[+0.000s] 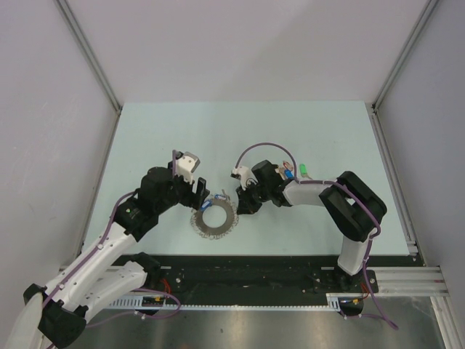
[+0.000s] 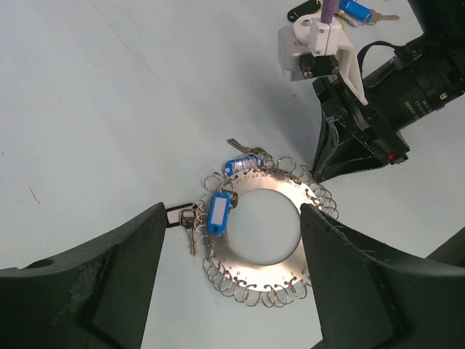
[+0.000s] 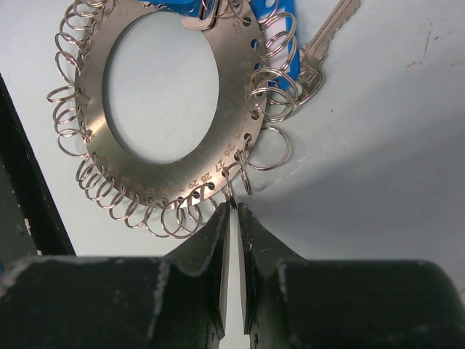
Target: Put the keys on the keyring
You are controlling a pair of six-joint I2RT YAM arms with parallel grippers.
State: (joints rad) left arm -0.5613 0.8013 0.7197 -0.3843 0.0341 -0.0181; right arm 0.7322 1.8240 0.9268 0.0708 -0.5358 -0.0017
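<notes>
Nearby, loose keys [image 2: 356, 11] lie beyond the right pincer [image 3: 232, 209], almost clenched at the keyring [image 3: 236, 87], grip unclear; left pincer [image 2: 231, 211] released.

I see the keyring [image 2: 269, 270] lying flat: a thin metal disc with a wide round hole and small wire loops all round its rim. Two blue-tagged keys [image 2: 219, 212] hang from loops on one side. Other keys [image 2: 356, 11], blue and black-headed, lie loose well apart from it.
</notes>
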